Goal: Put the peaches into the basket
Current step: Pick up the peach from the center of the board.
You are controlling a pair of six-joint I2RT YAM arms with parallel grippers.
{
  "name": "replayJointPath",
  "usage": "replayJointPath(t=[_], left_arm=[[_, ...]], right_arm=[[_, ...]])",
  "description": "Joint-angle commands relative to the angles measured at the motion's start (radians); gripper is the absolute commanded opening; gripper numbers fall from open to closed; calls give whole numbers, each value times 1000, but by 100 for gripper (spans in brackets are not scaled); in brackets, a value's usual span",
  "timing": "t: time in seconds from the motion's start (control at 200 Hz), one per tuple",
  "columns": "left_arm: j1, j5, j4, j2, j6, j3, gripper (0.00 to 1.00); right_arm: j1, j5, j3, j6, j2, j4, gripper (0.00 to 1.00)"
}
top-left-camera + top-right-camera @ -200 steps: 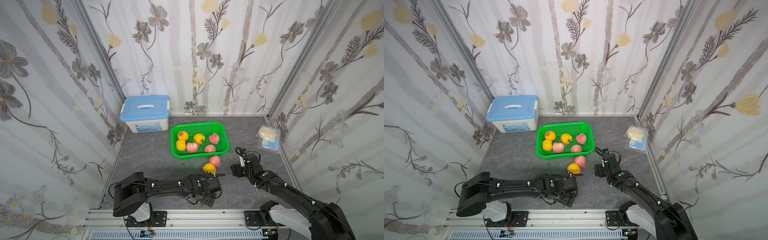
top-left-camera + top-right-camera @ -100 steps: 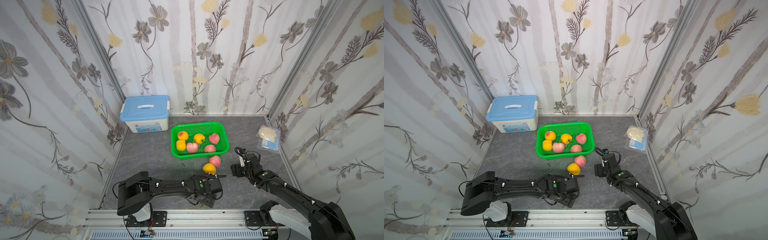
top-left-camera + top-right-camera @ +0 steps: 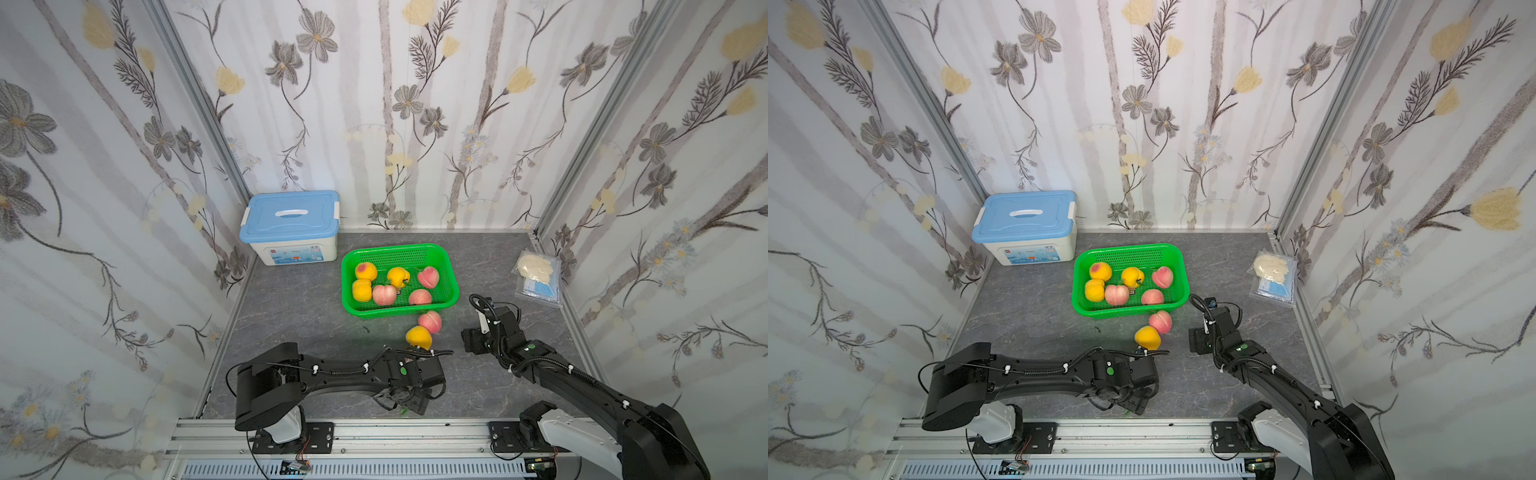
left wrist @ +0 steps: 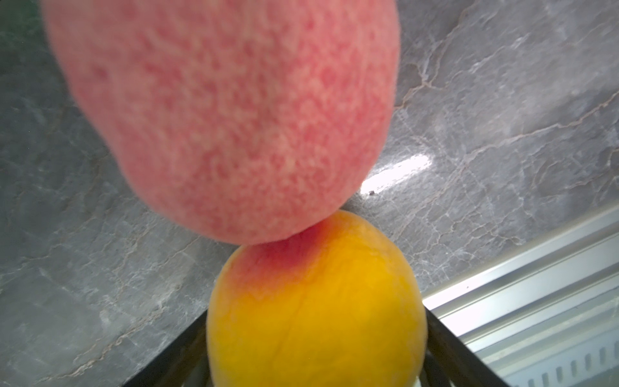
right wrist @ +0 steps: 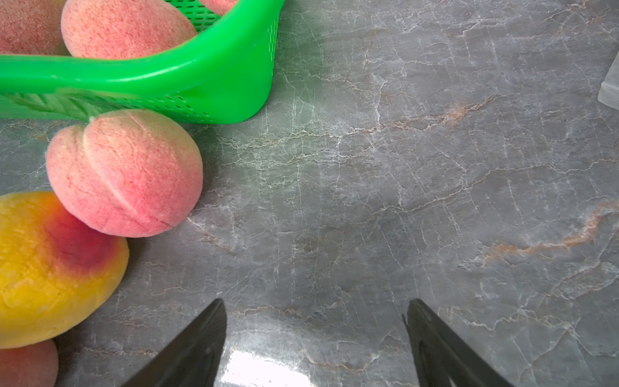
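- Grey marbled tabletop (image 3: 291,324) carries everything we see in both top views.
- White storage box (image 3: 291,232) with a blue lid stands at the back left, near the basket's corner.
- Our green basket (image 3: 395,311) sits mid-table, and inside it lie six peaches (image 3: 384,294), three yellow and three pink; its rolled rim also crosses the right wrist view.
- A clear plastic bag (image 3: 538,276) lies by the table's right edge, well apart from the fruit.
- Our left gripper (image 4: 313,338) lies low near the front rail (image 3: 374,428), tucked under its own arm (image 3: 345,370) in the top views. Its dark fingers (image 4: 174,351) stand on either side of the rail-side yellow peach (image 4: 315,295), right against its flanks; whether they clamp it or merely bracket it, we cannot tell.
- Our right gripper (image 5: 315,303) hangs released just right of the loose fruit, jaws spread wide over bare tabletop, with nothing between them and nothing touched.
- The rail-side pink peach (image 4: 227,117) touches the far end of that yellow one, beyond the fingers.
- The loose pink peach (image 3: 429,321) rests outside the basket, against its front wall, and the loose yellow peach (image 3: 419,337) touches it on the side nearer the rail.
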Motion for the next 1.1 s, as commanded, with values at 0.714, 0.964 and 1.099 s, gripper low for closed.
replayJointPath(t=[0.714, 0.964, 1.099], left_arm=[[-1, 5, -8, 27, 18, 36, 82], [-1, 11, 5, 16, 16, 18, 82], [1, 6, -2, -3, 18, 16, 82]], right_arm=[[3, 2, 3, 12, -4, 23, 85], [3, 3, 4, 12, 0, 24, 85], [4, 1, 6, 12, 3, 24, 85]])
